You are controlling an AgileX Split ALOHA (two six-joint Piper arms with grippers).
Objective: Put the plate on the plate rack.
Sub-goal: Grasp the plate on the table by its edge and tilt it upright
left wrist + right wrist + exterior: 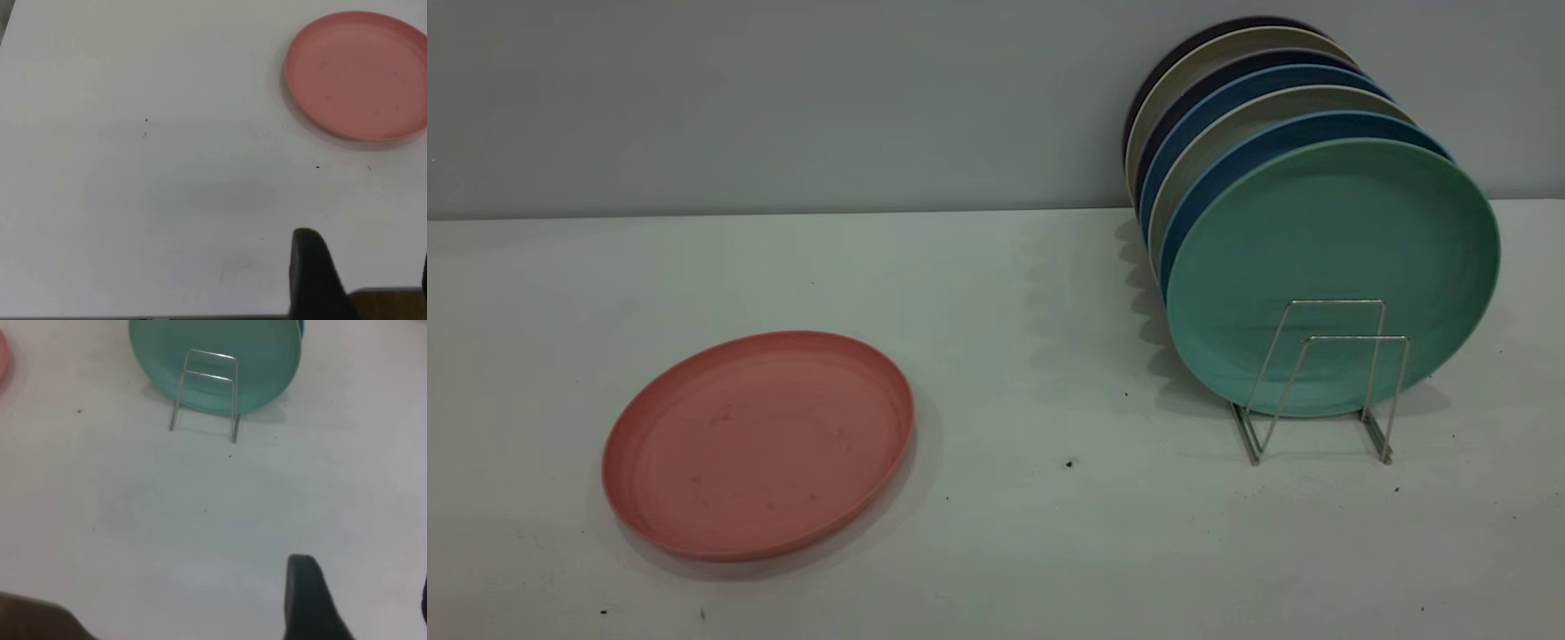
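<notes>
1 pink plate, flat on the white worktop, rim up. 1 wire plate rack w/ 2 free upright loops showing at the front. Racked plates stand on edge in a row: 1 teal-green plate foremost, w/ approx 6 more behind it (blue, beige, dark), only their top edges visible, so count is rough.

Pink plate: round, matte salmon, low raised rim, faint dark smudges on the inner face. Nothing on it, nothing touching it. Well apart from the rack.

Left gripper: only 1 dark finger clearly seen at frame edge, a sliver of the other at the far edge; jaws stand wide, holding nothing. Pink plate lies well ahead of the jaws & off to one side, part cut by the frame edge.

Right gripper: same picture, 1 dark finger plus an edge sliver; jaws wide, empty. Rack sits well ahead of the jaws, teal-green plate leaning right behind the loops, its top cut off. Sliver of pink plate at the frame edge.

Neither arm shows in the exterior view. Rack's rear section is hidden by the plates. A few dark specks on the worktop.
</notes>
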